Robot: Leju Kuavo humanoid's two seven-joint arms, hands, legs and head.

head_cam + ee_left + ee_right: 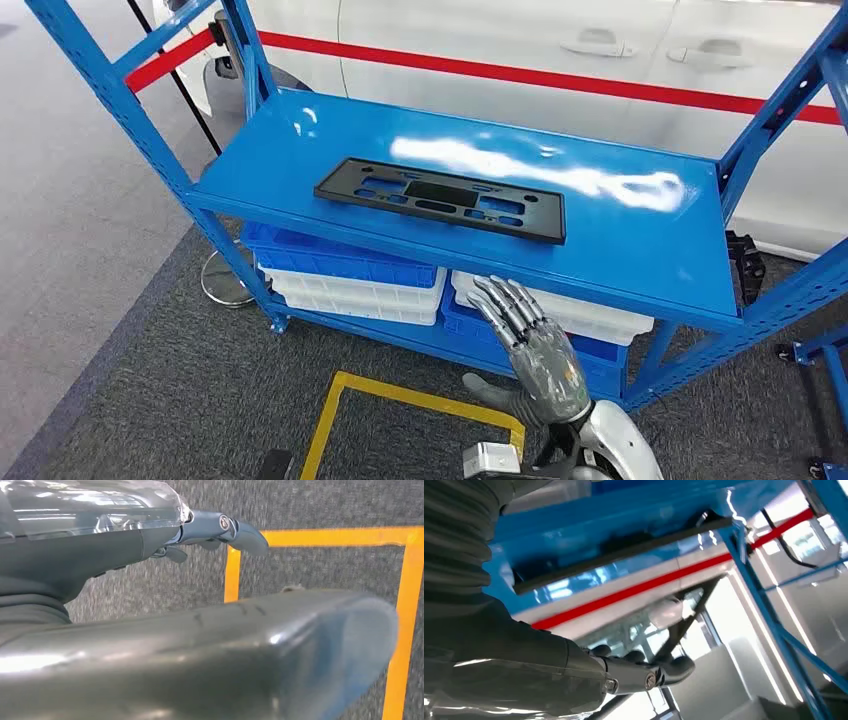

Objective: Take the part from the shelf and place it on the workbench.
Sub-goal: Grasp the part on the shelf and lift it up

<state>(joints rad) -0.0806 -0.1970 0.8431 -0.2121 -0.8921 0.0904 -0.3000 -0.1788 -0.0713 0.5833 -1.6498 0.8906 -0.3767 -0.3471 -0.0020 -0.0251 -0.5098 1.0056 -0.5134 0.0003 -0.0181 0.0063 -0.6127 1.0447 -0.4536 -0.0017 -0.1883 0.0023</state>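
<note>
A: Part [441, 199]: one black flat plate with cut-outs, lying flat on the top board of the blue shelf [640, 240], about mid-board, nearer the front edge. Nothing touches it.

B: Right hand?

A: Right hand [530, 345]: I see it raised in front of the shelf, below the top board's front edge, fingers [508, 300] extended and slightly spread, holding nothing. It is apart from the part. From its wrist camera the part [624, 550] shows as a dark strip on the blue board.

B: Left hand?

A: Left hand [210, 532]: low, over grey carpet with a yellow floor line [320, 536]. I see nothing in it; the thumb is blurred, and I cannot tell how the fingers lie.

B: Other items?

A: Bins [350, 275]: blue and white, stacked on the lower level. A white car [480, 35] stands behind the shelf and a red barrier belt.
</note>
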